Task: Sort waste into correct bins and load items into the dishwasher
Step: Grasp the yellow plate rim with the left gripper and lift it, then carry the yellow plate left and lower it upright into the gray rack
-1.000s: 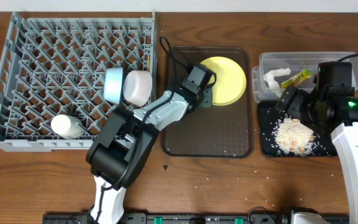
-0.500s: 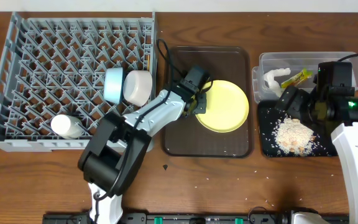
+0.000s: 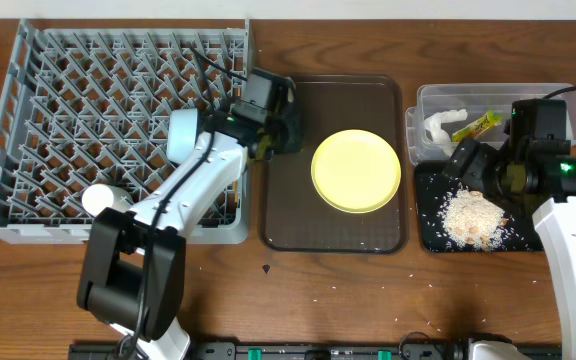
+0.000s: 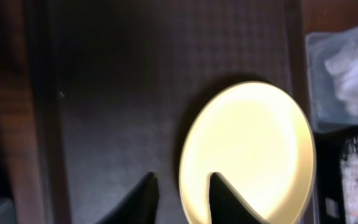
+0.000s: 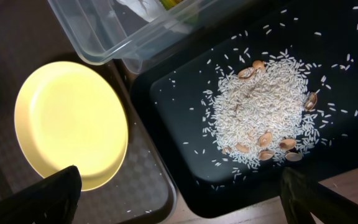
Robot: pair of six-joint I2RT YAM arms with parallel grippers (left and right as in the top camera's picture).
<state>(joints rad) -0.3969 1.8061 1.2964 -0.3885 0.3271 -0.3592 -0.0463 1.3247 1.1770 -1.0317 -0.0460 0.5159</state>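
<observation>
Now the left gripper has let go and drawn back to the brown serving tray's left edge, fingers parted and empty. The one yellow plate lies flat right of the tray's centre.

Right of the tray, one tissue and one wrapper sit in the clear tub. One scrap pile lies on the black tray under the wide-open, empty right gripper.

Left of the tray, the left arm hides the white bowl; the blue bowl and the cup show only partly.
</observation>
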